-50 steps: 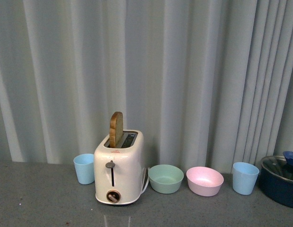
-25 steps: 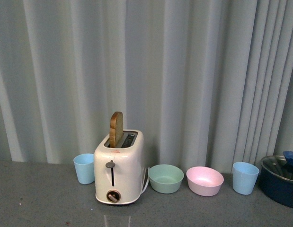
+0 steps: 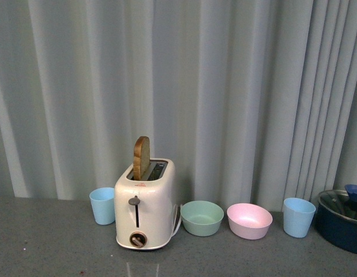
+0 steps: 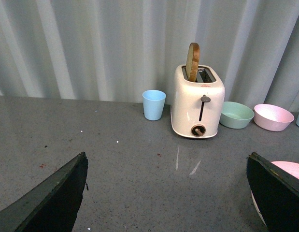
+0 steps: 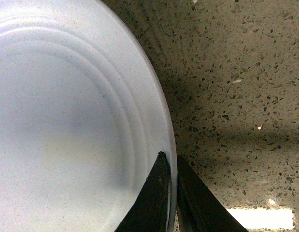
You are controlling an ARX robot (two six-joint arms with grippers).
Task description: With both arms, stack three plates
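Observation:
In the right wrist view my right gripper (image 5: pixel 172 166) is shut on the rim of the light blue plate (image 5: pixel 62 125), which fills most of that view above the speckled counter (image 5: pixel 236 72). In the left wrist view my left gripper (image 4: pixel 166 193) is open and empty, its two black fingers (image 4: pixel 52 198) wide apart over bare grey counter. A curved edge of the pink plate (image 4: pixel 290 169) shows beside one finger. The cream-beige plate is out of view. Neither arm shows in the front view.
A white toaster (image 3: pixel 145 210) with a slice of bread stands at the back, a light blue cup (image 3: pixel 102 205) beside it. A green bowl (image 3: pixel 202 217), a pink bowl (image 3: pixel 249 220), another blue cup (image 3: pixel 298 217) and a dark blue pot (image 3: pixel 342 219) line the curtain.

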